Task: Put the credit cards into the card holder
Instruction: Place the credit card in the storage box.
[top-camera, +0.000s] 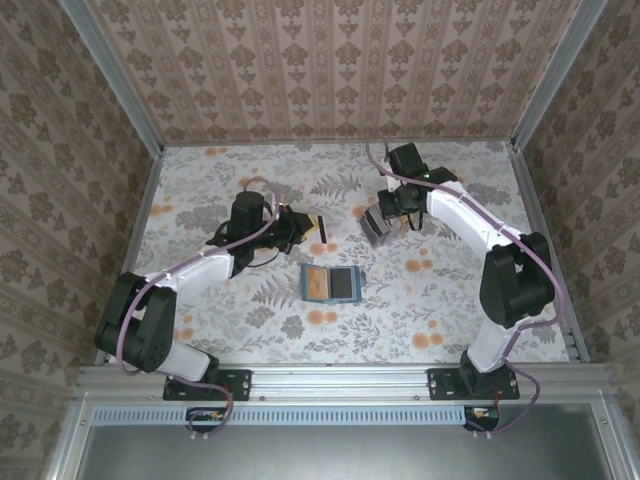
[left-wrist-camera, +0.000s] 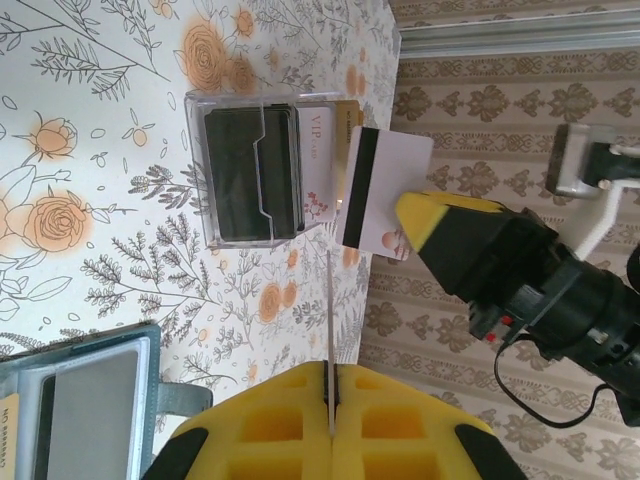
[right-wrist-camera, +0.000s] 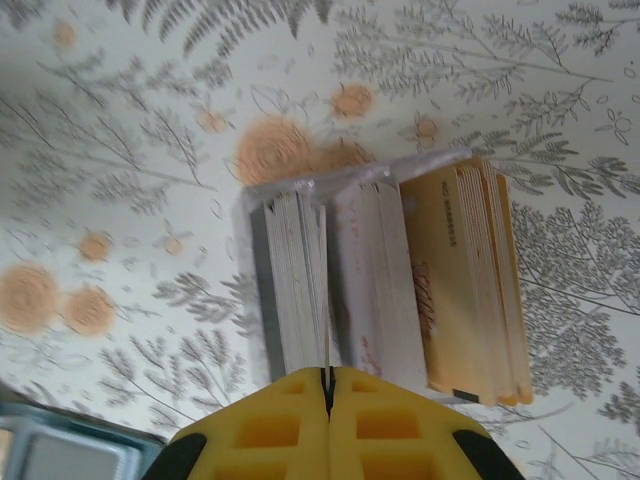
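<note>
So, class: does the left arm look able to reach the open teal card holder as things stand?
Probably yes: the card holder lies open on the table close beside the left claw, nothing between them, and the right claw is away over the clear card box.

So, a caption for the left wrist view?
Left gripper pinches one card edge-on; right gripper holds a striped card.

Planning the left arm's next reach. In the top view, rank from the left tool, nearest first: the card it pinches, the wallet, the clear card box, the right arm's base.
1. Card: pinched in the left tool.
2. Wallet, toward the arm bases, and clear card box, to the right: too close to call.
3. Right arm's base: near edge, far right.
</note>
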